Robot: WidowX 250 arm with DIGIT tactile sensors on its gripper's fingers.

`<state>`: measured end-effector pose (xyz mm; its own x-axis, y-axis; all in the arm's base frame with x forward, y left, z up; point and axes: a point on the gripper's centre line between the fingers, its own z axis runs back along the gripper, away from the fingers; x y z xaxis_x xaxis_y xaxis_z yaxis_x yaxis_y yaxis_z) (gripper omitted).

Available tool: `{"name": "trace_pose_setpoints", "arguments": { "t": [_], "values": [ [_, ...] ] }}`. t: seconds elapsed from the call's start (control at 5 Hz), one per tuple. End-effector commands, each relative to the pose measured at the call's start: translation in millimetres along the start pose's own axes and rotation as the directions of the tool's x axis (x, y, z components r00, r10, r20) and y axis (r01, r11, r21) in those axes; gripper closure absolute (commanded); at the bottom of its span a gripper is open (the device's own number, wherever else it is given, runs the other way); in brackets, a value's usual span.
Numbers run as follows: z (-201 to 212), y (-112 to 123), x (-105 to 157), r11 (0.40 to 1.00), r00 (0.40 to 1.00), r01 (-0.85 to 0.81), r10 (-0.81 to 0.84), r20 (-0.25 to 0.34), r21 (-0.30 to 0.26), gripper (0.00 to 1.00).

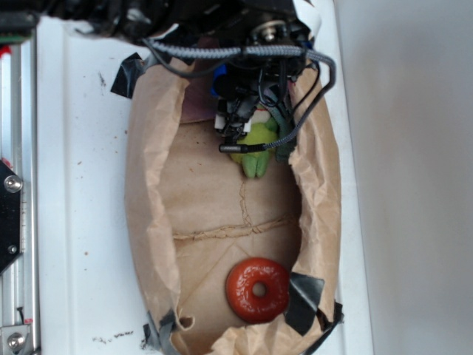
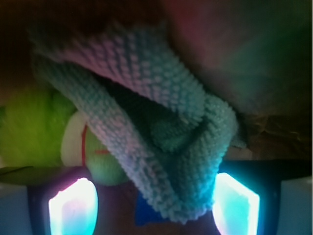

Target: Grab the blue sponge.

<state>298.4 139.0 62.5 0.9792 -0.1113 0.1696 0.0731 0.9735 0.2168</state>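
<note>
Bag walls crowd spread fingers (teal cloth between).

No readable text, labels, brands or numbers in either view; nothing printed shows on the paper bag or the counter.

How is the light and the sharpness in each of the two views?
Exterior view: even, bright light, the white table nearly washed out, mild blur. Wrist view: dark and soft, tinted pink and green; the two fingers glow overexposed cyan; the teal cloth is close and slightly unfocused, hiding most of the blue sponge.
</note>
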Motion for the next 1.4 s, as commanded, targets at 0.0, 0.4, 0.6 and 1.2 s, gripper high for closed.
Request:
{"name": "trace_pose_setpoints", "arguments": {
  "t": [0.0,0.4,0.6,1.2],
  "values": [
    [2,-9,-2,0.987,0.998,0.040,-0.047,0.040,0.157,0.00],
    [-9,-20,-10,0.975,0.996,0.060,-0.072,0.050,0.214,0.00],
    [-11,-22,-8,0.976,0.996,0.055,-0.067,0.050,0.211,0.00],
    [-9,-21,9,0.977,0.999,-0.013,0.005,0.038,0.213,0.01]
  ]
}}
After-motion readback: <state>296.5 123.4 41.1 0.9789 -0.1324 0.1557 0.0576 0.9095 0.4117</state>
